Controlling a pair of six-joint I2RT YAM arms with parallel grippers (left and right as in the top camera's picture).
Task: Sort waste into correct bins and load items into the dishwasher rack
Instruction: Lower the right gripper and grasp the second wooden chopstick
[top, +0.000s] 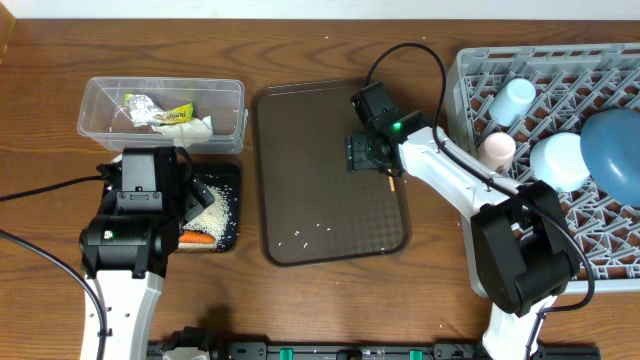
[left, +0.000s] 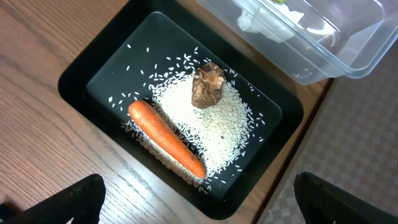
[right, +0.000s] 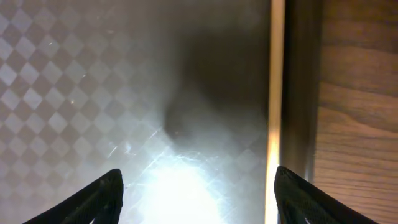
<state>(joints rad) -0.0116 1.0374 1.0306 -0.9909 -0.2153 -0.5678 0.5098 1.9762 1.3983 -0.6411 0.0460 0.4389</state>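
My left gripper (left: 205, 211) hangs open over the near end of the shallow black tray (left: 81, 74). That tray holds an orange carrot (left: 166, 139), a heap of white rice (left: 214, 127) and a brown food lump (left: 208, 85). The clear tub (top: 100, 100) behind it holds crumpled napkins (top: 195, 127) and a wrapper (top: 172, 115). My right gripper (right: 196, 199) is open low over the brown tray's right side, and a wooden chopstick (right: 273, 93) lies just inside its right finger. The grey rack (top: 600, 245) carries a light blue cup (top: 515, 100), a white cup (top: 497, 148), a small pale bowl (top: 557, 160) and a dark blue bowl (top: 612, 145).
The brown serving tray (top: 300, 130) lies in the middle of the table with a few rice grains (top: 310, 232) near its front. In the overhead view my left arm (top: 135, 215) covers the black tray's left half, and bare wooden table surrounds everything.
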